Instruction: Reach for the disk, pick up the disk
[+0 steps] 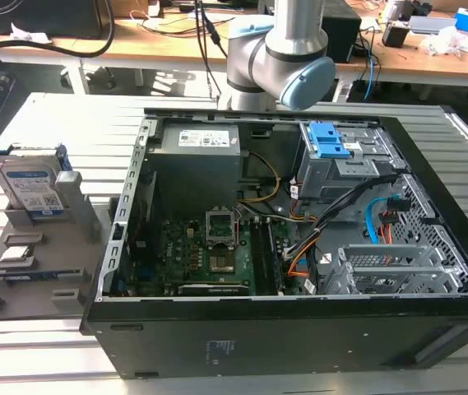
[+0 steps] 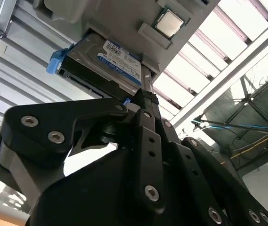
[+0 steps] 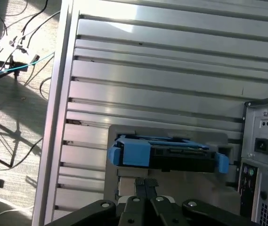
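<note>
Silver with a blue plastic frame, one disk (image 1: 30,183) stands upright on its edge at the exterior view's left. It is slotted into a grey holder (image 1: 61,247) that lies on the slatted aluminium worktop (image 1: 44,123). Its white-and-blue label (image 1: 36,191) carries barcodes and faces the camera; the print is too small to read.

Just beside the holder, toward the exterior view's right, lies one open black computer case (image 1: 299,329). Inside it sit a grey power-supply box (image 1: 196,160) with a white sticker of illegible print, a green board, and blue latch tabs (image 1: 330,140) on the drive cage. One grey robot arm (image 1: 279,49) with a pale blue joint cap rises behind the case.

In the second wrist view the disk (image 2: 110,61) shows its label (image 2: 119,59) face-on. A processor chip (image 2: 169,22) sits in a recess of the holder (image 2: 124,14) beyond it. The black gripper (image 2: 143,99) points straight at the disk's near edge.

In the first wrist view the disk (image 3: 164,153) is seen edge-on, with blue frame corners at both ends, standing on the holder (image 3: 171,181). The single gripper (image 3: 146,181) has its fingertips (image 3: 141,182) pressed together on nothing. It is near the disk but apart from it, with a strip of holder between them.
</note>
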### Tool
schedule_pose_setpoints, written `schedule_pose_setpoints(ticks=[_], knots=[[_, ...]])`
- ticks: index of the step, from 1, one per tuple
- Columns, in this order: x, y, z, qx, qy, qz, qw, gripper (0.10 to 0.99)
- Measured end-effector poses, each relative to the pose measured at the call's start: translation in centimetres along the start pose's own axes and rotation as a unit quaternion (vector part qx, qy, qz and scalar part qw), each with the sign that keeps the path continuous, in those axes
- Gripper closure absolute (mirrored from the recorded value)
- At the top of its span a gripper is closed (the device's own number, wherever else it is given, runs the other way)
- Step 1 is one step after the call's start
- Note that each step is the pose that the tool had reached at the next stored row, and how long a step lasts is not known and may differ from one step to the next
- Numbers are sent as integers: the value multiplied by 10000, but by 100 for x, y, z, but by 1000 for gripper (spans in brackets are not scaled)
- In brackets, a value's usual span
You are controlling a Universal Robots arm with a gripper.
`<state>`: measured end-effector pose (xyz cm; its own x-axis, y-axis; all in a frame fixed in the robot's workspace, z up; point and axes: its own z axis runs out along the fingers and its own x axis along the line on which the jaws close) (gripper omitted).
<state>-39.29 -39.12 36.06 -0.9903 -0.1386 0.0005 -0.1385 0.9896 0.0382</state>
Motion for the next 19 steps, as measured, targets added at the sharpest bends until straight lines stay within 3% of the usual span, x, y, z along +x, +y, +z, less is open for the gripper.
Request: schedule_pose_setpoints(ticks=[6,9,14,16,19], knots=[[0,0,0,0,15,-384,9993,980],[0,0,0,0,23,-606,9982,980],[0,0,0,0,43,-1123,9937,980],[0,0,0,0,55,-1429,9897,980],[0,0,0,1,65,-1700,9854,980]])
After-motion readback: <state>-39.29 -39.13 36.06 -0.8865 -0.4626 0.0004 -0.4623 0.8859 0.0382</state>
